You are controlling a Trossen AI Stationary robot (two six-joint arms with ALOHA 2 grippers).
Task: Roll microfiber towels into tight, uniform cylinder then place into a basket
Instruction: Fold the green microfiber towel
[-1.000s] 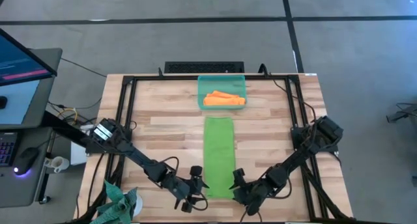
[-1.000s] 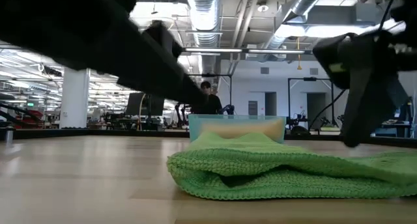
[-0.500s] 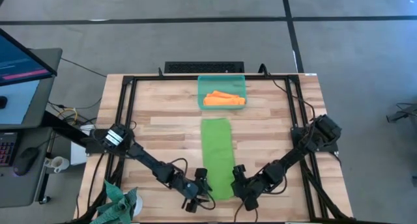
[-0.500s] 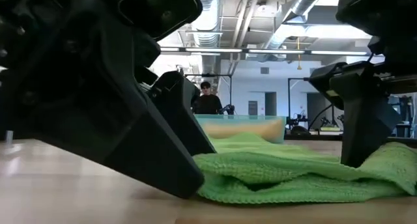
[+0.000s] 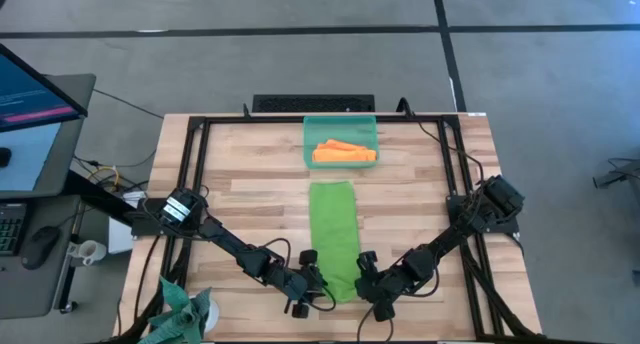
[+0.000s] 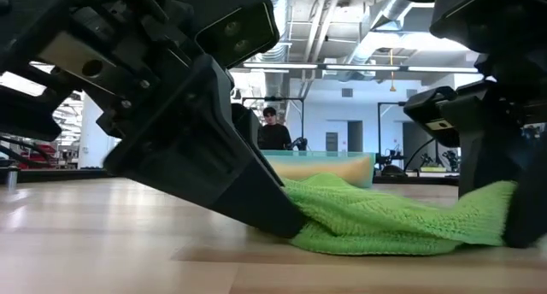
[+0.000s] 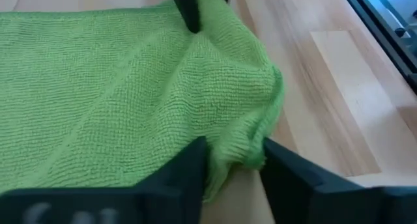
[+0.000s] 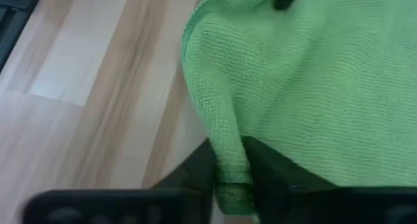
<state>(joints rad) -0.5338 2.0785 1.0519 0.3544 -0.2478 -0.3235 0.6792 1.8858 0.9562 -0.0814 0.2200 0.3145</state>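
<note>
though pinched (both corners), green towel (image 5: 334, 236)

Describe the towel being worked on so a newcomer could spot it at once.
On the wooden table, below the teal basket, lies a long folded strip: the lime green towel. The left gripper and right gripper pinch its near corners; the orange towel lies inside the basket.

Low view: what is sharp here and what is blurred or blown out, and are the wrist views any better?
Low view: the green towel is crisp, the near arms are dark soft masses, and the ceiling lights glare white. Left wrist view: the towel weave is sharp, the fingers blurred. Right wrist view: the weave fairly sharp, the fingers blurred.
</note>
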